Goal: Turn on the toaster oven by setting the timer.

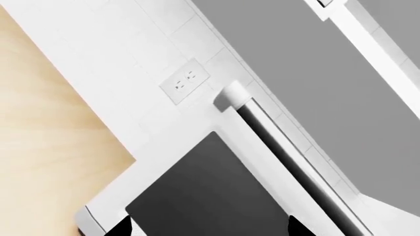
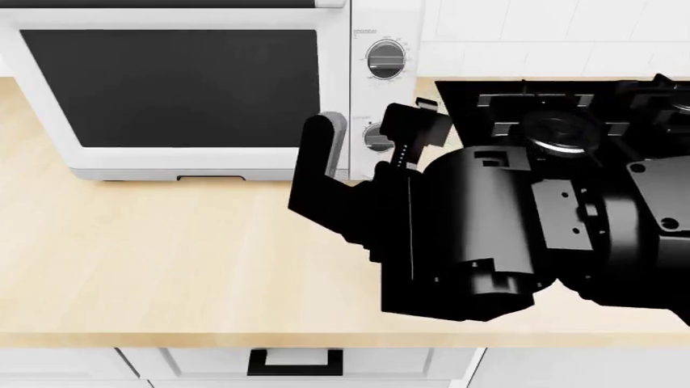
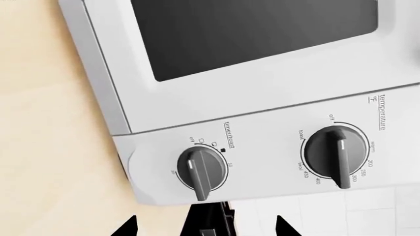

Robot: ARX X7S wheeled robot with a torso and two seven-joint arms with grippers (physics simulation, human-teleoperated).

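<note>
The white toaster oven with its dark glass door stands at the back of the wooden counter. Its timer, the grey barred knob labelled timer/toast, points near off. In the head view the timer is partly hidden between the right gripper's fingers. The right gripper is open, lined up with the timer and a short way in front of it, holding nothing. The left gripper is open and empty, facing the oven door. It does not show in the head view.
The temperature knob sits next to the timer on the same panel. A black gas hob lies right of the oven, under the right arm. A wall outlet is on the tiled wall. The counter's front edge runs above a drawer.
</note>
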